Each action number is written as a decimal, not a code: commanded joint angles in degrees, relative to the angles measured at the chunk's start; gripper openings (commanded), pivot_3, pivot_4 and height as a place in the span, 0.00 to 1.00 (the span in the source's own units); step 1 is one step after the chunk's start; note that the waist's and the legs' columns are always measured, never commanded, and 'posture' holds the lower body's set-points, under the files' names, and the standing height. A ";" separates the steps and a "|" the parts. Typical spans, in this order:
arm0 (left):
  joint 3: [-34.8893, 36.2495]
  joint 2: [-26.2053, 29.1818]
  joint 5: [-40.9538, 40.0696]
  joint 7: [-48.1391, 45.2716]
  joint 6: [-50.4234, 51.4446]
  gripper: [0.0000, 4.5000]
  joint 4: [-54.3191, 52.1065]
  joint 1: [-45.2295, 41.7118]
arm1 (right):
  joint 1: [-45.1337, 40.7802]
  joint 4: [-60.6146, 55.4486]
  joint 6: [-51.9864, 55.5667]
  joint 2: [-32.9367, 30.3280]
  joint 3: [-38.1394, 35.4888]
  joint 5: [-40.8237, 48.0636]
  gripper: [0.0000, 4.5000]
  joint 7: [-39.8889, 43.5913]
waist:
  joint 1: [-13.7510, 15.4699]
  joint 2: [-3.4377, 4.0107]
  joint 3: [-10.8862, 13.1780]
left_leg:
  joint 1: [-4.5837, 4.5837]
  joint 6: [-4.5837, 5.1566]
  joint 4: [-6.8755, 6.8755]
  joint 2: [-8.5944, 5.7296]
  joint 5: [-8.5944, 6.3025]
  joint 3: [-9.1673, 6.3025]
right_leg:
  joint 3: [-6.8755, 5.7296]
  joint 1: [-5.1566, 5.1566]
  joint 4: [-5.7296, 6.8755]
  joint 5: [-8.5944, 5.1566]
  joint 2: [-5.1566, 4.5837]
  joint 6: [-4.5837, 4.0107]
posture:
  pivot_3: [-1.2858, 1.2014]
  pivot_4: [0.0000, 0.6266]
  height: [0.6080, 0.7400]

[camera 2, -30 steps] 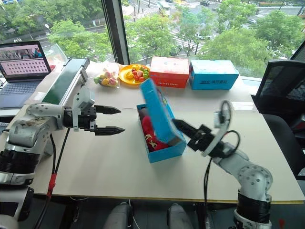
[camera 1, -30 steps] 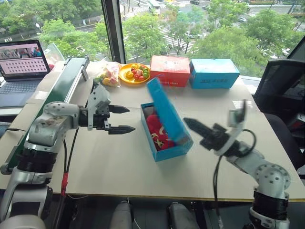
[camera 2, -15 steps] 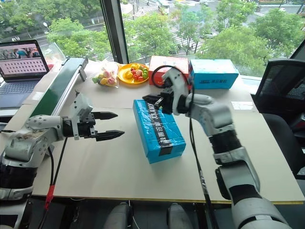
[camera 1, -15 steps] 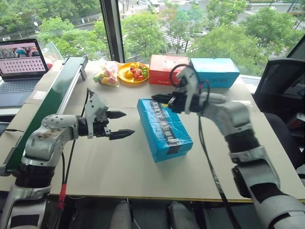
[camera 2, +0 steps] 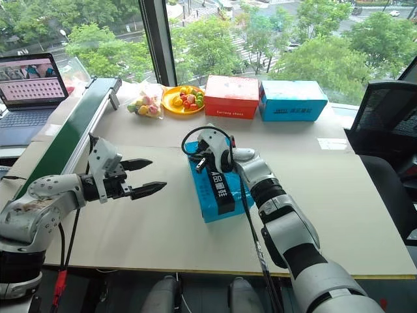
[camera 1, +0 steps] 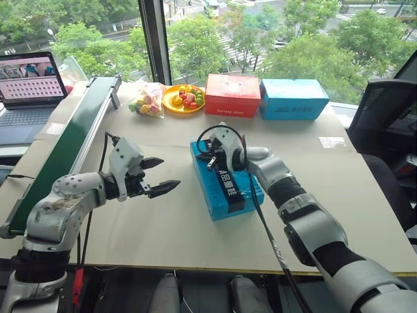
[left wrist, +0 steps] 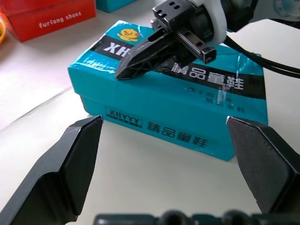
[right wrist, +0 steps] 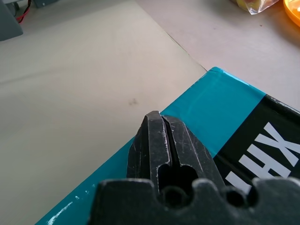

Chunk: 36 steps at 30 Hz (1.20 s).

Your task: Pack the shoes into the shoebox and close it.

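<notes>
Left gripper (camera 1: 161, 176): hangs above the bare tabletop to the left of the shoebox, its two black fingers spread wide and pinching nothing; in its wrist view the fingers frame the box's long side, clear of it.

Table (camera 1: 150, 228): pale top with bare room on either side of the box.

Shoebox (camera 1: 225, 195): the light blue cardboard box lies at the middle of the table with its lid down flat; the dark strip with white text (camera 1: 229, 184) runs along the lid's top.

Shoes: none can be seen, and with the lid down I judge they are inside the box, though the views cannot confirm it.

Right gripper (left wrist: 133, 58): fingers pressed together, holding nothing, with the tips lying on the far-left end of the lid near the corner; the right wrist view looks down over that blue edge.

Step in hand: by my reading, seating the lid, the final part of closing.

Next move: probably a light downward press or sweep along the lid to check that it sits flush all round, then lifting the right arm clear without catching the lid's edge.

Background: a plate of fruit (camera 1: 184, 99), a red box (camera 1: 232, 96) and another blue box (camera 1: 294, 99) stand close together at the far edge.
</notes>
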 commanded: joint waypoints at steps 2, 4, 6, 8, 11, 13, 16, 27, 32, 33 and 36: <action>-1.47 -0.74 1.81 -0.12 -3.43 1.00 2.86 -3.84 | 2.69 -10.92 7.40 -2.61 -5.50 3.84 0.13 1.81 | 0.09 0.00 0.00 | 0.06 0.00 0.00 0.00 0.00 0.00 | 0.00 0.09 -0.04 0.00 0.00 0.00 | 0.52 0.24 1.00; -2.28 -1.08 1.81 -0.99 -4.26 1.00 4.03 -4.54 | 4.38 -20.40 12.53 -5.53 -8.08 6.62 0.25 3.05 | 0.20 0.01 0.01 | 0.06 0.00 -0.03 0.00 0.00 0.00 | -0.01 0.09 -0.06 0.00 0.00 0.00 | 0.52 0.24 1.00; -2.64 -1.39 1.62 -1.89 -5.13 1.00 4.87 -4.96 | 6.75 -29.93 17.62 -9.17 -9.89 8.69 0.37 3.97 | 0.44 0.01 0.01 | -0.01 0.00 -0.08 0.00 0.00 0.00 | 0.00 0.01 -0.07 0.00 0.00 0.01 | 0.52 0.24 1.00; -3.41 -1.10 2.63 -2.71 -6.74 1.00 5.81 -5.26 | 9.81 -39.54 22.69 -14.18 -12.58 11.13 0.54 4.61 | 0.71 0.01 0.01 | -0.23 0.00 -0.07 0.00 0.00 0.00 | 0.00 -0.24 -0.04 0.00 0.00 0.01 | 0.52 0.24 1.00; -3.82 -1.01 4.34 -2.93 -9.24 1.00 8.41 -5.79 | 13.95 -46.84 25.42 -20.83 -15.18 11.32 0.77 4.61 | 1.07 0.01 0.01 | -0.37 0.00 -0.07 0.00 0.00 0.01 | 0.02 -0.42 -0.01 0.00 0.00 0.00 | 0.52 0.24 1.00; -2.97 -2.07 6.14 -1.26 -12.98 1.00 10.95 -6.17 | 17.23 -46.67 23.30 -25.68 -17.54 8.33 0.93 2.61 | 1.08 0.01 0.00 | -0.36 0.00 -0.01 0.00 0.00 0.02 | 0.02 -0.39 -0.02 0.00 0.00 0.00 | 0.52 0.24 1.00; -1.54 -3.61 7.53 1.06 -16.47 1.00 13.86 -5.65 | 21.72 -43.77 20.19 -29.12 -21.57 5.98 0.99 -1.70 | 1.22 0.00 0.00 | -0.31 0.00 0.08 -0.02 0.00 0.03 | 0.03 -0.29 -0.06 0.00 -0.01 0.01 | 0.52 0.24 1.00; 0.51 -16.30 14.73 16.96 -31.01 1.00 17.66 6.21 | 44.00 -47.19 8.25 -18.41 -33.01 5.44 0.99 -16.81 | 0.77 0.01 0.00 | -0.21 0.01 0.02 -0.03 0.00 0.04 | 0.11 -0.19 -0.05 0.01 -0.02 0.02 | 0.52 0.24 1.00; -3.01 -20.09 23.69 24.44 -38.64 1.00 21.86 10.11 | 47.82 -46.01 1.94 -13.59 -31.79 3.83 0.99 -21.42 | 0.99 0.01 -0.01 | 0.20 -0.02 0.13 -0.05 0.02 0.04 | 0.10 0.27 -0.11 0.04 -0.02 0.16 | 0.52 0.24 1.00; -3.04 -20.81 24.27 25.59 -39.25 1.00 22.29 10.36 | 47.83 -45.85 1.50 -13.07 -31.62 3.80 0.99 -21.90 | 0.93 0.01 -0.01 | 0.37 -0.02 0.11 -0.05 0.02 0.05 | 0.11 0.41 -0.14 -0.04 -0.02 0.30 | 0.52 0.24 1.00; -3.38 -22.60 25.56 28.01 -40.59 1.00 23.61 11.09 | 47.61 -44.91 0.27 -11.36 -30.95 4.05 0.99 -22.79 | 0.95 0.02 -0.01 | 0.47 -0.03 0.09 -0.04 0.03 0.05 | 0.12 0.47 -0.14 -0.08 -0.02 0.39 | 0.52 0.24 1.00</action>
